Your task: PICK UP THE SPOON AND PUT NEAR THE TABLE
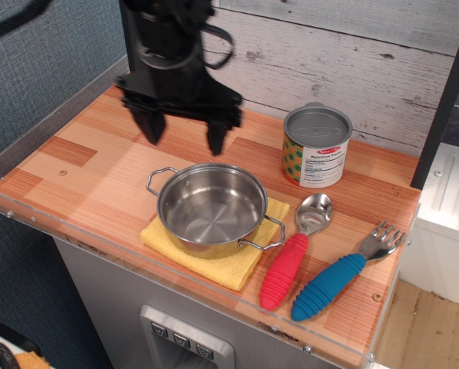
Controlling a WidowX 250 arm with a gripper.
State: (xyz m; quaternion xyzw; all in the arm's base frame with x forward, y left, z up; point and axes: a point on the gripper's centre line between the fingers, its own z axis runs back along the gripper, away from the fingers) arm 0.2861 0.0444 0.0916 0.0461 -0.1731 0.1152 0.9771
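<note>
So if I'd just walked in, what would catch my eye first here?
Probably the black end effector, hanging open and empty above the back of the table, just behind a shiny steel pot sitting on a yellow cloth. Next, the bright handles at the front right: the blue-handled fork, lying beside a red-handled utensil. A lidded can stands by the back wall.

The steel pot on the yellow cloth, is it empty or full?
Empty. The shiny steel pot on the yellow cloth shows its bare ringed bottom; nothing lies inside.
</note>
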